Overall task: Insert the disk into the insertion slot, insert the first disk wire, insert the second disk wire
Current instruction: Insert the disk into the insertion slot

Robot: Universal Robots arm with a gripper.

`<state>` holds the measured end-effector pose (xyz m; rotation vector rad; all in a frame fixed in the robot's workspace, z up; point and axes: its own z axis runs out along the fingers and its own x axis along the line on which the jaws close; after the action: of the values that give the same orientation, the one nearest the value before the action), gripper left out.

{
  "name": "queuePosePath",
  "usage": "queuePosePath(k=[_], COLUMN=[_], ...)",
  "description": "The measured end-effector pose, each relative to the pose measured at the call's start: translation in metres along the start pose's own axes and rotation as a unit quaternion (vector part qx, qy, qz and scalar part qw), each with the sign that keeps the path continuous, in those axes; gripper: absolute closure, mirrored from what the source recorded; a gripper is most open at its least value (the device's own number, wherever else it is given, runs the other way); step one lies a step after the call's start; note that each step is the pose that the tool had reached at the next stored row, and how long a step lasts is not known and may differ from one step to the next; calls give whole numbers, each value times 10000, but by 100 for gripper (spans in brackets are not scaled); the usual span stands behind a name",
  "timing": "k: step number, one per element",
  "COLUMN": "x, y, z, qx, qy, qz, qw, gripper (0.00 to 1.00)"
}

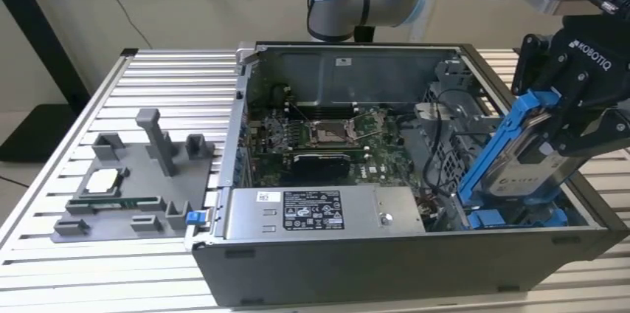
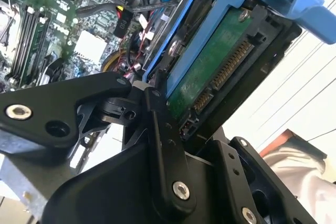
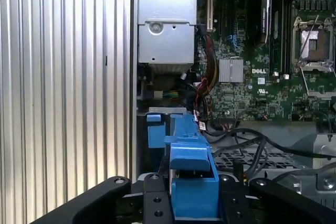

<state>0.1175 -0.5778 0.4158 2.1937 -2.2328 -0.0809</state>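
**Disk clamped and leaning into the case's near corner**

My gripper is clenched on the disk, with a finger on either side of it above the pale label. The disk sits in its blue carrier frame and leans, its upper end toward the exterior view's right. Its lower end is down inside the computer case, at the near corner on the exterior view's right, by the blue rails. I cannot tell whether it touches them.

Beside it, the grey power-supply box lies along the near wall. A grey fixture stands on the slatted table, at the exterior view's left. Farther in lies the motherboard.
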Motion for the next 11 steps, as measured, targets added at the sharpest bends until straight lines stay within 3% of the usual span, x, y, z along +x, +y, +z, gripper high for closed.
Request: queuePosePath(k=[11], x=[2], y=[-17], z=[63], qx=[0], qy=[-14], qz=[-1], qw=[10000], gripper=[100])
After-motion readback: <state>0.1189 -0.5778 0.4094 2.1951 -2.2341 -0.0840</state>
